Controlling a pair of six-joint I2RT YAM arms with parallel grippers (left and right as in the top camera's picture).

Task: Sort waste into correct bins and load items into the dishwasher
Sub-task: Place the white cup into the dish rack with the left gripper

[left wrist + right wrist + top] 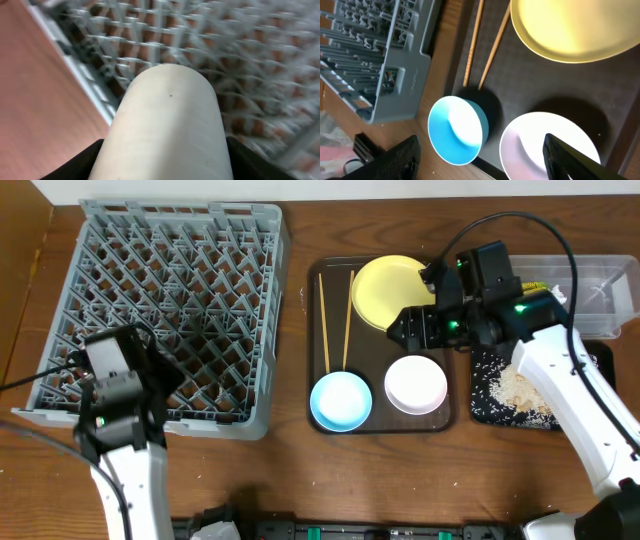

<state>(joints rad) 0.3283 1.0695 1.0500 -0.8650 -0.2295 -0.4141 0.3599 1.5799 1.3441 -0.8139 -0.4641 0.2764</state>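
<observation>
I log left gripper [165, 160]: jaws clamped on white cup [167, 110] over grey rack [180, 270] | right gripper [481, 141]: jaws wide over tray [530, 85], near white bowl [525, 145].

A brown wooden table [290, 480] fills the view, a pale strip [300, 190] along its far edge.

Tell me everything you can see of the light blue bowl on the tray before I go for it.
The light blue bowl is round, smooth and glossy, plastic by the look of it, with a paler inside that catches the light. It stands upright and empty in the near left corner of the dark brown tray. The white bowl sits beside it with a narrow gap. The chopsticks end right at its far rim; whether they touch is unclear. No gripper touches it.
</observation>
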